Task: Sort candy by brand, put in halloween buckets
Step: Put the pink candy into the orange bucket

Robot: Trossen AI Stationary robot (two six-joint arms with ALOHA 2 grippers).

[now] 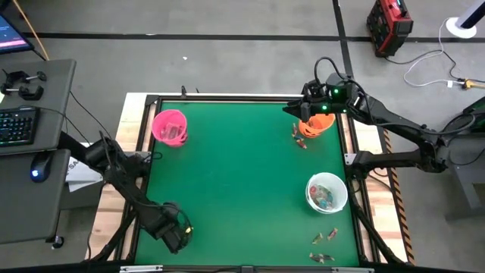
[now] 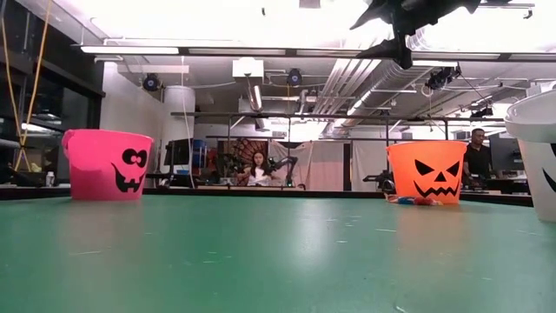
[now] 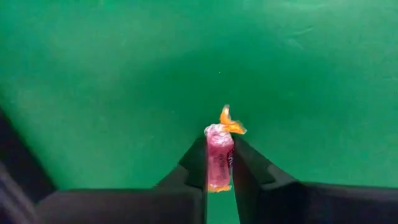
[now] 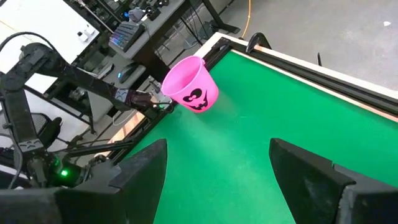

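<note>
My left gripper [image 3: 219, 149] is at the table's near left corner [image 1: 180, 230], pointing down at the green mat and shut on one pink-wrapped candy [image 3: 219, 163] with an orange twisted end. My right gripper [image 4: 217, 177] hangs open and empty above the orange bucket [image 1: 318, 124] at the far right. The pink bucket [image 1: 170, 127] stands far left on the mat. The white bucket [image 1: 327, 192], with candy inside, stands at the right. More loose candy [image 1: 324, 238] lies near the front right corner. My left gripper pinches the pink candy by its two long sides [image 3: 211, 168] between both fingers, coming from above and pointing down. The orange twisted end [image 3: 231, 124] sticks out past the fingertips. Whether the candy rests on the mat or is lifted, I cannot tell.
A few candies [image 1: 300, 138] lie on the mat beside the orange bucket. The middle of the green mat [image 1: 242, 174] is bare. A raised black frame [image 1: 227, 97] edges the table. In the low view, people show in the room beyond.
</note>
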